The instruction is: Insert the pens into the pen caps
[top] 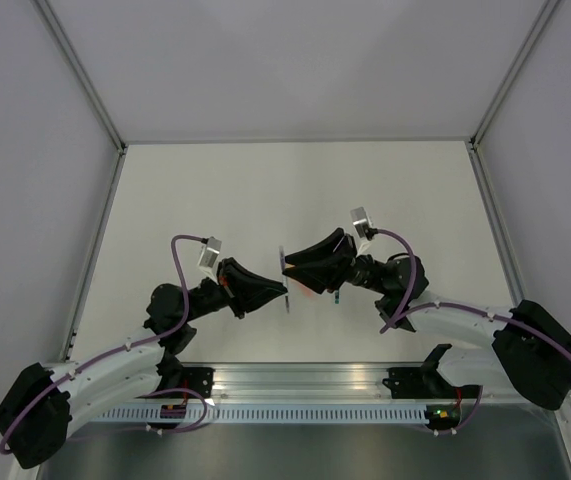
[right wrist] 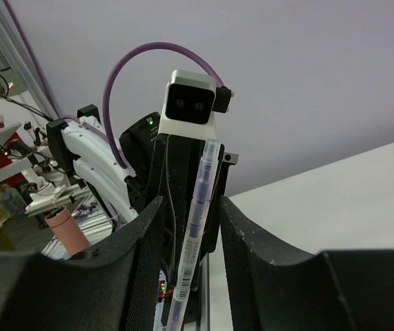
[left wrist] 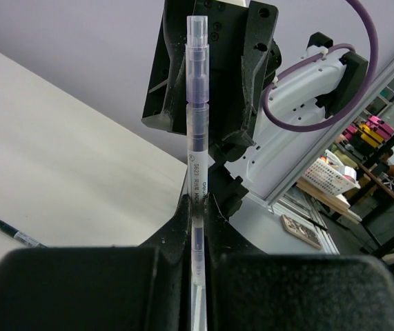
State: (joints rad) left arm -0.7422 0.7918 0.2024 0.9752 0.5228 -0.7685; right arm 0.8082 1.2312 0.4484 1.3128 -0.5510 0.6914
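My left gripper (left wrist: 200, 207) is shut on the thin silver-grey pen (left wrist: 195, 138), which sticks out past its fingertips toward the right gripper (left wrist: 210, 69). A translucent grey cap (left wrist: 196, 41) sits on the pen's far end. In the right wrist view the same pen (right wrist: 195, 227) runs between the fingers of my right gripper (right wrist: 190, 214), which is open with a gap on both sides and touches nothing. From above, both grippers meet over the table's middle at the pen (top: 285, 278). A dark pen with green (left wrist: 3, 226) lies on the table.
An orange-pink marker (top: 305, 292) shows on the table under the right gripper, partly hidden by it. The cell's side walls and metal frame posts (top: 85, 80) bound the white table. The arm bases stand on the rail (top: 295, 385) at the near edge.
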